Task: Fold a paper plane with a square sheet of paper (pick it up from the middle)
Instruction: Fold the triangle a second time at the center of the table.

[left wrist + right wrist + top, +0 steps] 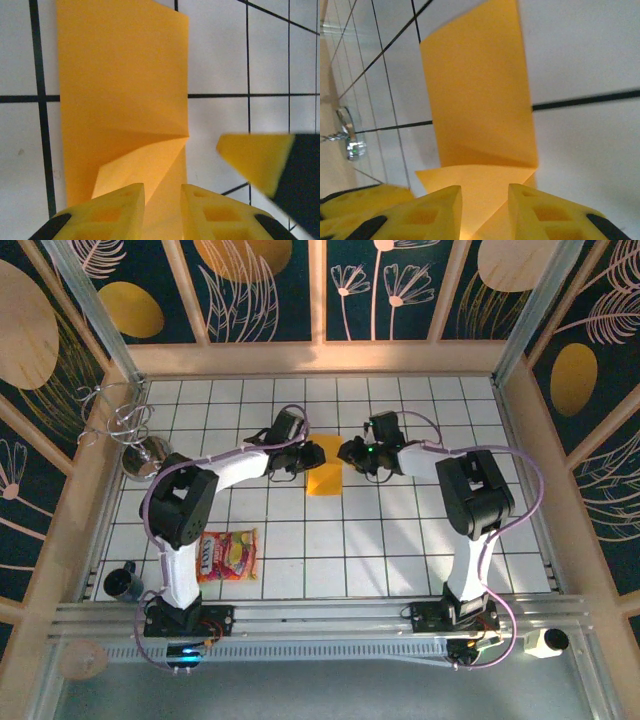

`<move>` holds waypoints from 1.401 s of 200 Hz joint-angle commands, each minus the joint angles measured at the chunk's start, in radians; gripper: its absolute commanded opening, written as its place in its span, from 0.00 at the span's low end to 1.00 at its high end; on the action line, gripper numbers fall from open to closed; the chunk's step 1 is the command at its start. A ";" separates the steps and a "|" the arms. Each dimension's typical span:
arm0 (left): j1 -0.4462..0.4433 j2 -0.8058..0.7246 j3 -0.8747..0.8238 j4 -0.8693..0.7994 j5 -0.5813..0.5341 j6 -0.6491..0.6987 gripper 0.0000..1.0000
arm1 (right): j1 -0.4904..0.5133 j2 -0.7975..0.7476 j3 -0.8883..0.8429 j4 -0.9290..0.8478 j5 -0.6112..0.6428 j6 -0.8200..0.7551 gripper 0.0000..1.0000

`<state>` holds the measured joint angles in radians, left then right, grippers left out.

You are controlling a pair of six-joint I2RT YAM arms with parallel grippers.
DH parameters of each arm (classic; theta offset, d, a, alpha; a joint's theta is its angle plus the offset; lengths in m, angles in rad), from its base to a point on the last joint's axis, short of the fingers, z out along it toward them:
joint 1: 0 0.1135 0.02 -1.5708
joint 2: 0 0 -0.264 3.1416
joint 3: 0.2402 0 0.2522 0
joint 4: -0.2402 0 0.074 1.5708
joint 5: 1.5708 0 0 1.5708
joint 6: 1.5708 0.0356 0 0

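The square sheet of paper (325,480) lies on the tiled table, orange-yellow and folded into an upright oblong with a triangular flap in its near half. A paper plane is out of view. My left gripper (303,457) hangs at the sheet's left edge and my right gripper (347,452) at its right edge, tips facing each other. In the left wrist view the jaws (162,192) stand parted over the flap of the paper (120,90). The right wrist view shows the same: parted jaws (485,192) above the flap, with the paper (480,100) flat beyond.
A red-and-yellow snack packet (228,554) lies near the left arm's base. A metal wire stand (145,455) is at the far left and a dark cup (122,582) at the near left. Wooden walls ring the table.
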<state>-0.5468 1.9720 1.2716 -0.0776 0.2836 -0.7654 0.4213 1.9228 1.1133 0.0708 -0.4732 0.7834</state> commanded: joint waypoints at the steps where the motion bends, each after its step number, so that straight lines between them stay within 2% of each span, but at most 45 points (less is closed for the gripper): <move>1: 0.017 0.042 0.010 0.026 0.008 -0.035 0.26 | 0.021 0.013 -0.010 0.035 -0.046 0.098 0.32; 147: 0.050 0.080 -0.110 0.056 -0.012 -0.075 0.23 | 0.033 0.095 0.037 -0.006 -0.046 0.125 0.35; 206: 0.052 0.074 -0.118 0.056 -0.012 -0.078 0.22 | 0.036 0.110 0.045 0.062 -0.072 0.135 0.23; 252: 0.053 0.063 -0.123 0.061 -0.006 -0.083 0.21 | 0.040 0.128 0.019 0.153 -0.101 0.168 0.20; 280: 0.065 0.050 -0.146 0.110 0.039 -0.110 0.22 | 0.051 0.126 -0.027 0.240 -0.113 0.201 0.18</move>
<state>-0.4995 2.0235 1.1690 0.0349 0.2985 -0.8448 0.4557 2.0361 1.1221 0.2028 -0.5564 0.9432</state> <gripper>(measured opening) 0.217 0.193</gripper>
